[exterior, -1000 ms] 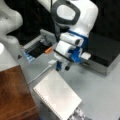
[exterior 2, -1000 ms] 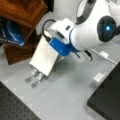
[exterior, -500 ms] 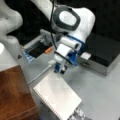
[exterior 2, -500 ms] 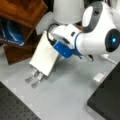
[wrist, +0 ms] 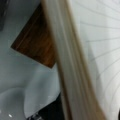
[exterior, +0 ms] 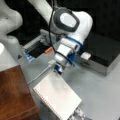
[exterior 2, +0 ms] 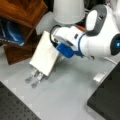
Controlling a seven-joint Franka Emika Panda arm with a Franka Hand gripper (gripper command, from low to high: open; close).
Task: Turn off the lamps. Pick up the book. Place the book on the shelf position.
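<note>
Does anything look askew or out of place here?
Only the book: it leans tilted on the metal rack, its top edge at the claw. It is not on the wooden block.

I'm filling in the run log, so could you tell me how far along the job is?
The gripper is open at the top edge of the book, which is tilted with its lower end on a metal rack. It is not on the wooden shelf position. Whether the lamps are off cannot be seen.
</note>
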